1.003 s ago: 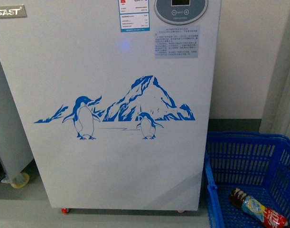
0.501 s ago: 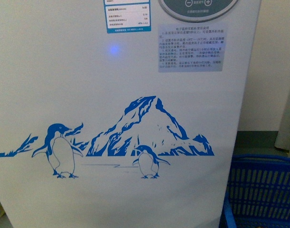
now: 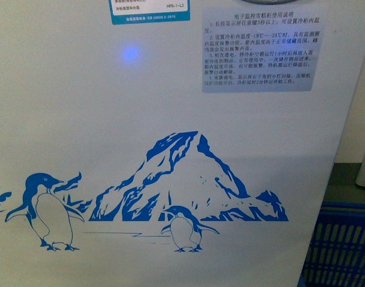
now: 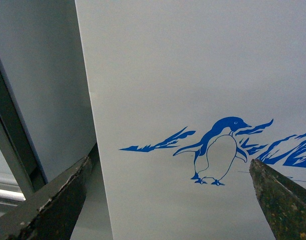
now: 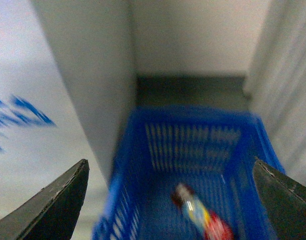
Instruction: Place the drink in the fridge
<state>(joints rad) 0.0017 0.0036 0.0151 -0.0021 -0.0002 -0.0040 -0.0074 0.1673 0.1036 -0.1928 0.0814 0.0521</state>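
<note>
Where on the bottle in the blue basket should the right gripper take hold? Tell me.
Probably grip the drink across its labelled middle, coming down from above through the open top of the blue basket. It lies flat on the basket floor, and the walls block any sideways approach; turn the jaws across its length.

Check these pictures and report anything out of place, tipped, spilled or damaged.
Only the bottle stands out: it lies on its side in the blue basket beside the fridge. No spill shows; view blurred.
</note>
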